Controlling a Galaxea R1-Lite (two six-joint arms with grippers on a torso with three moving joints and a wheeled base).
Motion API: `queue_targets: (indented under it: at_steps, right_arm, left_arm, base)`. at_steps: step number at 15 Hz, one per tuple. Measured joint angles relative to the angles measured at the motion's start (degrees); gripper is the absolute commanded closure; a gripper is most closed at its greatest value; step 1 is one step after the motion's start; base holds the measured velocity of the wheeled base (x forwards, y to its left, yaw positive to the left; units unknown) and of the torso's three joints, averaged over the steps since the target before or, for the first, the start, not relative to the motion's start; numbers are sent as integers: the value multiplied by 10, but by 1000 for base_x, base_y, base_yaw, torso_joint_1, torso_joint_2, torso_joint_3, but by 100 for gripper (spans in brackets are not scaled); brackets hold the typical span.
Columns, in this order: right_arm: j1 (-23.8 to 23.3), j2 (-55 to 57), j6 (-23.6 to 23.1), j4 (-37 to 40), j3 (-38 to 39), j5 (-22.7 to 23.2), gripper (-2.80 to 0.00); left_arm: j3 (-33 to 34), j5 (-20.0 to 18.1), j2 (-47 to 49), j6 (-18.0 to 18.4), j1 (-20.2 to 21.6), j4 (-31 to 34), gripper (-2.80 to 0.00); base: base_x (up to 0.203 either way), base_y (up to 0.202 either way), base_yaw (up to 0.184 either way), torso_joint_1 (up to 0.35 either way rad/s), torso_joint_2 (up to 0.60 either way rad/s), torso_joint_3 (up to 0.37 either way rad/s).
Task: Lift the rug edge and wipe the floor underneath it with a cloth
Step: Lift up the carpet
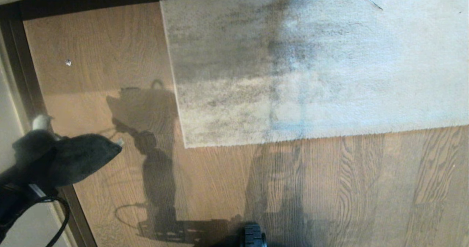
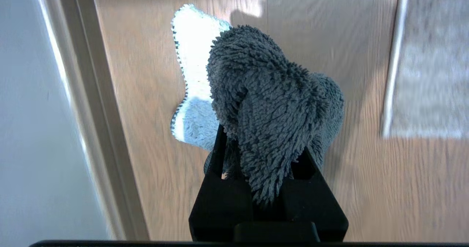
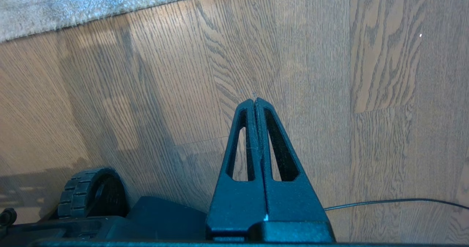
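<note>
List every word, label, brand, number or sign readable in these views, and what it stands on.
None: no readable text in any view.
The cloth in the left claw carries no legible tag.
The rug edge and the floor show only pile and wood grain.

Cloth [image 2: 271, 107]: shaggy dark grey looped pile, matt
Rug [image 1: 311, 63]: short-pile, mottled grey, matt
Floor [image 1: 329, 188]: smooth wood-grain planks, faint sheen
Gripper fingers [image 3: 273, 188]: black plastic, smooth

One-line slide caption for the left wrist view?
Left gripper clamps the fuzzy grey cloth above the wood floor, rug edge alongside.
</note>
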Motion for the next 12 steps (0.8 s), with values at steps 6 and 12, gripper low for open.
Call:
queue_targets:
  at_steps: [6,12]
  right_arm:
    - [0,0,0,0,0,0,0]
    - [0,0,0,0,0,0,0]
  left_arm:
    - [0,1,-149,1,-2,225,0]
    - [1,7,-312,0,-51,457,0]
  base:
    - [0,0,0,0,0,0]
    - [0,0,0,0,0,0]
